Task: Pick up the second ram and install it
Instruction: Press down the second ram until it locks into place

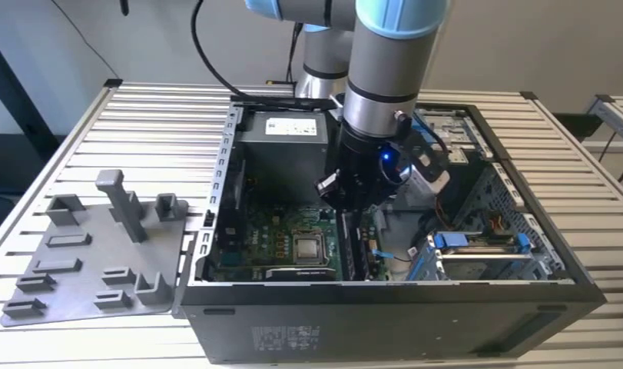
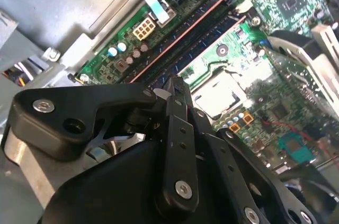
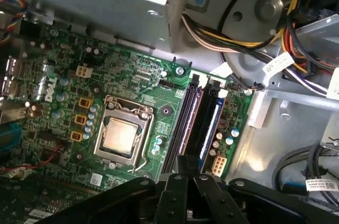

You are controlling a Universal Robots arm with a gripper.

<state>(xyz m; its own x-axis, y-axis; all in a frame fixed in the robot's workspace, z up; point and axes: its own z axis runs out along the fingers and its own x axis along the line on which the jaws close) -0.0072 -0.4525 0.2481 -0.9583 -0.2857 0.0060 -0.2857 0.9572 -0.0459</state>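
My gripper [image 1: 344, 201] reaches down inside the open computer case [image 1: 219, 200], over the memory slots beside the processor [image 1: 309, 247]. Both wrist views show the black fingers drawn together, with nothing visible between them. In the second wrist view the fingertips [image 2: 177, 83] sit at the end of a long, thin dark board, the second ram [image 2: 197, 29], which stands edge-up in a slot. The first wrist view has the same ram [image 3: 186, 123] running away from the gripper [image 3: 185, 175] between black and blue slots. I cannot tell whether the tips touch it.
A grey plastic holder tray [image 1: 86, 261] with upright posts lies on the slatted table at the exterior view's left. The grey power-supply box [image 1: 280, 146] is at the back of the case. Cable bundles [image 3: 249, 38] and a drive cage [image 1: 475, 254] crowd the other side of the slots.
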